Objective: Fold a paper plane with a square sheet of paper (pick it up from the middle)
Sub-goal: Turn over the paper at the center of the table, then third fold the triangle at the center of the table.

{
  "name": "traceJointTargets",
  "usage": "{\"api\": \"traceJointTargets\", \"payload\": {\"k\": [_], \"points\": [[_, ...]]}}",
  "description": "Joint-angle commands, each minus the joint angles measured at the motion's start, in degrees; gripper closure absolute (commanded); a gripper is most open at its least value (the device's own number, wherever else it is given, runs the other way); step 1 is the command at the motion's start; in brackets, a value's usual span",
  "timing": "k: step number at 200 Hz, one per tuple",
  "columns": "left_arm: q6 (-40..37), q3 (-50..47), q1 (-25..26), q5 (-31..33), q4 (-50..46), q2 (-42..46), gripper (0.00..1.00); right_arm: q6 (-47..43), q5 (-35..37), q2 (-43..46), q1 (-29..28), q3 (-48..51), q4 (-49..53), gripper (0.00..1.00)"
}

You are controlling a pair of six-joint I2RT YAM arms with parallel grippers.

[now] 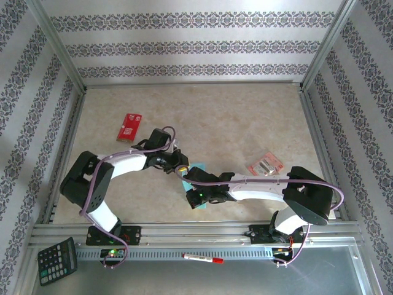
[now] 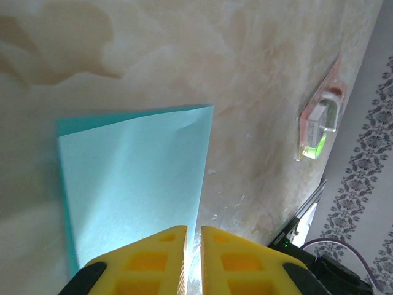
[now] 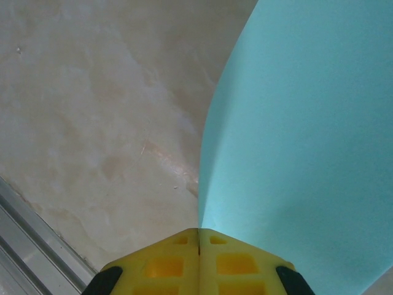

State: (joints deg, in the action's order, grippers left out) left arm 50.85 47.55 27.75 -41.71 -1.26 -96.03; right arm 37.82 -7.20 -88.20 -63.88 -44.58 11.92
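Note:
The square sheet of paper (image 1: pixel 196 200) is light teal-blue and lies between the two arms at the table's near middle, largely covered by them from above. In the left wrist view the sheet (image 2: pixel 135 178) lies folded, with a darker strip along its top and left edges. My left gripper (image 2: pixel 194 236) is nearly closed to a thin slit, and the sheet's right edge runs into it. My right gripper (image 3: pixel 199 236) is shut on the sheet (image 3: pixel 301 135), which curves up and away from the seam of the fingers. In the overhead view the left gripper (image 1: pixel 182 166) and right gripper (image 1: pixel 188 176) meet.
A red packet (image 1: pixel 129 126) lies at the back left. A pink-and-yellow packet (image 1: pixel 265 165) lies right of centre, also in the left wrist view (image 2: pixel 322 126). A calculator (image 1: pixel 57 260) lies in front of the near metal rail (image 3: pixel 37 246) at the left, and a pen rests on the rail.

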Motion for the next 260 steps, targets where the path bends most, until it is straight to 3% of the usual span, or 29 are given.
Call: {"api": "traceJointTargets", "payload": {"k": [1, 171, 260], "points": [[-1.32, 1.79, 1.25, -1.17, 0.74, -3.24, 0.87, 0.86, -0.25, 1.65, 0.57, 1.04, -1.48, 0.95], [-7.16, 4.15, 1.39, -1.53, -3.05, -11.42, 0.87, 0.24, -1.94, 5.23, 3.14, 4.37, -3.51, 0.78], [-7.52, 4.17, 1.34, -1.81, -3.30, -11.87, 0.88, -0.24, -3.71, 4.27, 5.66, 4.15, -5.54, 0.83]]}}
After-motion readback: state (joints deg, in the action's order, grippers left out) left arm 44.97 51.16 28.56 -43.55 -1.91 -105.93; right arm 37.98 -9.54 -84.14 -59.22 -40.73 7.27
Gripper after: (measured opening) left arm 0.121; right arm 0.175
